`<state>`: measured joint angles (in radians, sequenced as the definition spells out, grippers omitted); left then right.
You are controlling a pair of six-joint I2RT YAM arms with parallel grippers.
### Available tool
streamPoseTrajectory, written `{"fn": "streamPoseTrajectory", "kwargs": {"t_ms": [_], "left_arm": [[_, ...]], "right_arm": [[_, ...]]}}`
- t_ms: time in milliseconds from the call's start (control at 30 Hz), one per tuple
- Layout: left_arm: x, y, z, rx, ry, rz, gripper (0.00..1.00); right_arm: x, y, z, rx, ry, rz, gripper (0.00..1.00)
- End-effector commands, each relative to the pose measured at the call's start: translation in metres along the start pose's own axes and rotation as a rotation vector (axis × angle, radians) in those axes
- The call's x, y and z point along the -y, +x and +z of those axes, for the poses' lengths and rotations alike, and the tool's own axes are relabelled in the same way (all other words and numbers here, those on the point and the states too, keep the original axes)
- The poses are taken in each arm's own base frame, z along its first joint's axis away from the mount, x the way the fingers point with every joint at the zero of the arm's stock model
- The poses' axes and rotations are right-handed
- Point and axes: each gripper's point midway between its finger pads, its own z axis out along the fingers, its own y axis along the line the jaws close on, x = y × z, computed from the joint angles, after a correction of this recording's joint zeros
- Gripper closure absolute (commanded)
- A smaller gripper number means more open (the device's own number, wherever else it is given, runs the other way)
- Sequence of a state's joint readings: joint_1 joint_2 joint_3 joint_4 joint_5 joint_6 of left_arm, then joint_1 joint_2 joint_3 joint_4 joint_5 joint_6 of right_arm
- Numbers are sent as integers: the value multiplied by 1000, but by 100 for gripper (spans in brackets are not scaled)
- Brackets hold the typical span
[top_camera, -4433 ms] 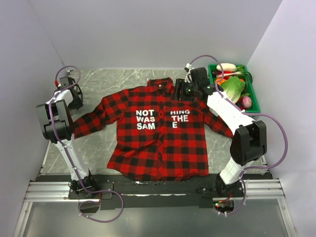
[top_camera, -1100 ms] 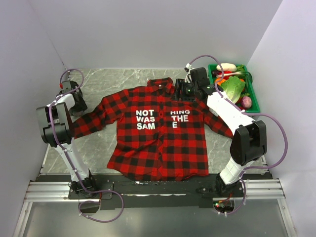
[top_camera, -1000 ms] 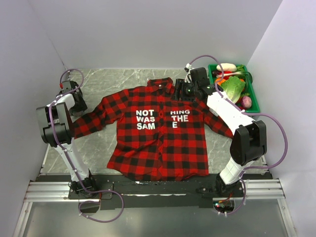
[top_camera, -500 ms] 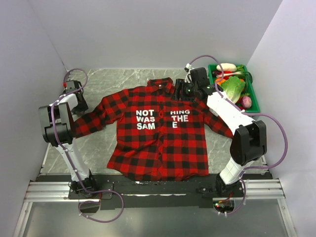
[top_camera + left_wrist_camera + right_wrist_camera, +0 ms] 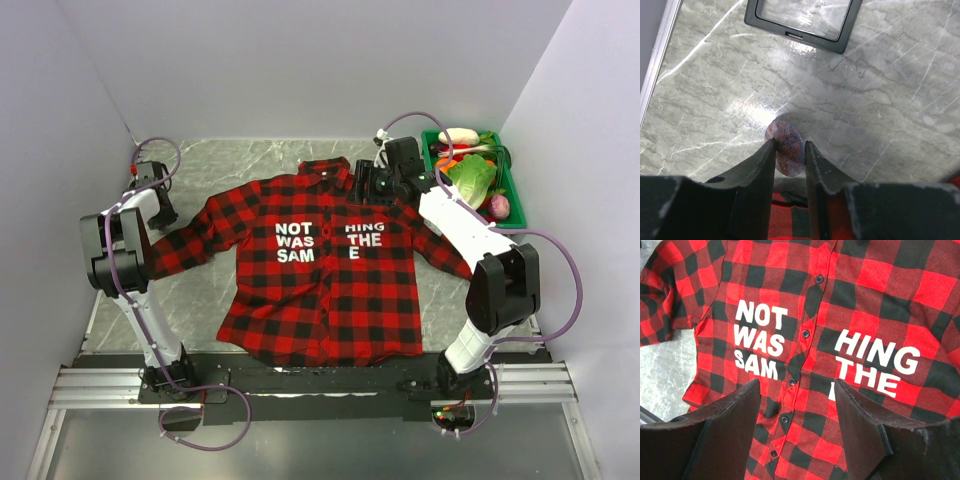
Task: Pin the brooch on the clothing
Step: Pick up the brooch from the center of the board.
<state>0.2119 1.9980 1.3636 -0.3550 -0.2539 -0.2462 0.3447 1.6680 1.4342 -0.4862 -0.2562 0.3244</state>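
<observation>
Left tool [image 5: 789,144] narrower, snug on brooch [image 5: 786,156]

The left arm [image 5: 125,250] and the right arm [image 5: 470,235] had white shells between bulky black joint housings. Thin purple cables [image 5: 562,262] looped along them. The fingers [image 5: 757,172] were matte black wedges with scuffed, greyish edges.

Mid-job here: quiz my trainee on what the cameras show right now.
1. True or false: the brooch is already pinned on the shirt.
2. What lies under the right jaws? A the lettering on the shirt; B bare table; C the brooch.
3. Fill in: the left jaws straddle the ____.
Key: 1 false, it lies on the table; 2 A; 3 brooch.
</observation>
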Motion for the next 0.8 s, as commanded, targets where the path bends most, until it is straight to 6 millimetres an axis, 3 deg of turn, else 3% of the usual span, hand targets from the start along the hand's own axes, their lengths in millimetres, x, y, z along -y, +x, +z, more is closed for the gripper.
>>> {"fn": "streamPoseTrajectory", "kwargs": {"t_ms": [0,433,767], "left_arm": [[3,32,-7,-116,5,27,75],[9,11,-26,-86,22,-15,97],[9,3,-45,-94,39,-27,99]], "right_arm": [[-10,-12,-10,56,-25,-15,32],[-12,-12,-9,52,-28,-9,32],[-14,-10,-8,46,-29,-15,32]]}}
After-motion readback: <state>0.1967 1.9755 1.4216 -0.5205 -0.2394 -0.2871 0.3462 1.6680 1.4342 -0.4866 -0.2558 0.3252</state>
